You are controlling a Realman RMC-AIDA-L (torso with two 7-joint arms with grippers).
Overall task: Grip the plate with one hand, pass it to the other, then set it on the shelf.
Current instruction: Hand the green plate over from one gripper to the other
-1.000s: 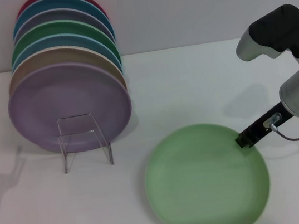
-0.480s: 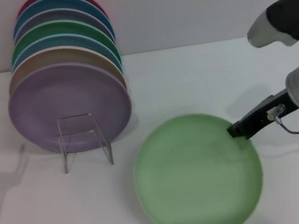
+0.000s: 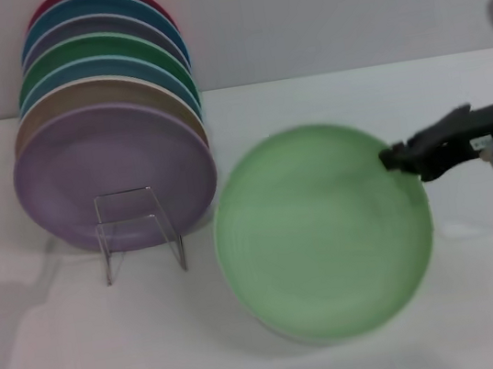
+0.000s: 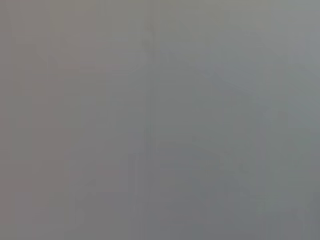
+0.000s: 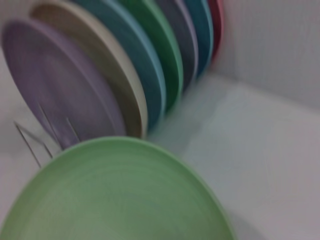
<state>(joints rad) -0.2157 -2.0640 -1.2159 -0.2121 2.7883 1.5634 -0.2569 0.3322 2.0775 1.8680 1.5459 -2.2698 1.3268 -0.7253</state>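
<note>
1. White desk, plain grey wall behind.
2. Pale green plate lifted above desk, right of wire shelf.
3. Right gripper clamped on plate's right rim.

The left wrist view shows only a plain grey surface, with nothing distinguishable on it.

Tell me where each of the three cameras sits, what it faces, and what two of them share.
Head view: high, looking forward and down at the pale green plate, the plate rack and the right gripper at the plate's rim.
Left wrist view: featureless grey, no body part visible.
Right wrist view: behind the plate, facing the rack's plates; no fingers visible.
Head and right wrist views share the plate and the rack.
</note>
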